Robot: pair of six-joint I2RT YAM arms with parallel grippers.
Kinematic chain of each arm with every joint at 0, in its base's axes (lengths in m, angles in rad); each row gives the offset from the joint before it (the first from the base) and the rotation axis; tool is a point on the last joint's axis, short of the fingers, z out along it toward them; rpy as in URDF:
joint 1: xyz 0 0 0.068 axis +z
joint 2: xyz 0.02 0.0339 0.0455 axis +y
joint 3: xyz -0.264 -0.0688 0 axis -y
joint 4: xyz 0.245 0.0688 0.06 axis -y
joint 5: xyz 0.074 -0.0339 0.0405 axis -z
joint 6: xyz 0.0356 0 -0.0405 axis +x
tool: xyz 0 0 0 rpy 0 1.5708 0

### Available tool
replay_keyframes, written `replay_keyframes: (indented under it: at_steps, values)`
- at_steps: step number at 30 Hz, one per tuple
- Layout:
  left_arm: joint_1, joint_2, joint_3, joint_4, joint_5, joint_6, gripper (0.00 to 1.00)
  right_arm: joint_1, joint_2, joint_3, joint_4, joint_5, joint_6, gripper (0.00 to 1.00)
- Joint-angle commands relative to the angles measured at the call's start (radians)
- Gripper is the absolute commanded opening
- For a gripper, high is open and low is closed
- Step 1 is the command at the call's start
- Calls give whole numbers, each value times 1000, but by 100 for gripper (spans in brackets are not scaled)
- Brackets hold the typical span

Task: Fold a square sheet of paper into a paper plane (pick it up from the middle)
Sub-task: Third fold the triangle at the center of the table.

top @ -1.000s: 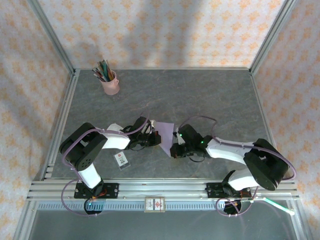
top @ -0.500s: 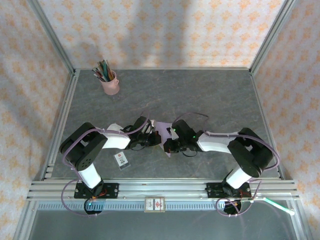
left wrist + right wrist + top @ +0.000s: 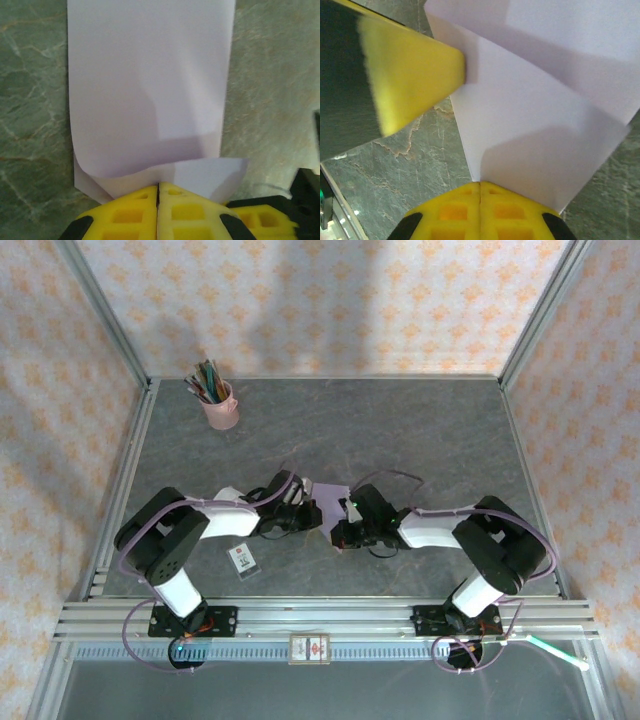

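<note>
Because both arms must work the same small sheet, I find them crowded together on the grey marbled surface [image 3: 420, 440], just below the middle of the overhead view. The left arm [image 3: 228, 519] reaches in from the lower left and the right arm [image 3: 436, 530] from the lower right, with their wrists almost touching. Between them lies the lavender sheet of paper [image 3: 330, 499], flat on the surface and partly folded, one flap doubled over the layer beneath; by my reckoning it is far from a finished plane. The left jaws are just opening, their yellow fingertips [image 3: 140, 205] nearly together at the bottom of the left wrist view, right where the curled fold edge meets them. I read that as letting go of the sheet and lifting away. The right jaws are closed, their fingertips [image 3: 507, 212] meeting a corner of the paper at the bottom of the right wrist view, apparently to press a crease. Whether the right pair nips a layer, I cannot tell. Well apart from all this, a pink cup of pens [image 3: 221, 406] stands at upper left and a small white card [image 3: 241, 558] lies at lower left.
</note>
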Motion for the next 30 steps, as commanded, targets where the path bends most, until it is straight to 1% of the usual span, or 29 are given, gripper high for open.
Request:
replay_keyframes:
  at_steps: [1, 8, 12, 22, 30]
  values:
    - [-6, -47, -35, 9, 43, -57, 10, -3, 21, -45, -123, 68, 7, 0]
    - [-14, 23, -50, 106, 108, -85, 10, -4, 31, -23, -152, 82, -9, 0]
    - [2, 62, -41, 120, 90, -80, 9, -4, 40, -22, -185, 99, -12, 0]
    - [82, 104, -31, 89, 92, -19, 10, -4, 67, -29, -239, 113, -37, 0]
    - [159, 130, 27, 39, 95, 25, 10, -4, 75, -34, -251, 121, -44, 0]
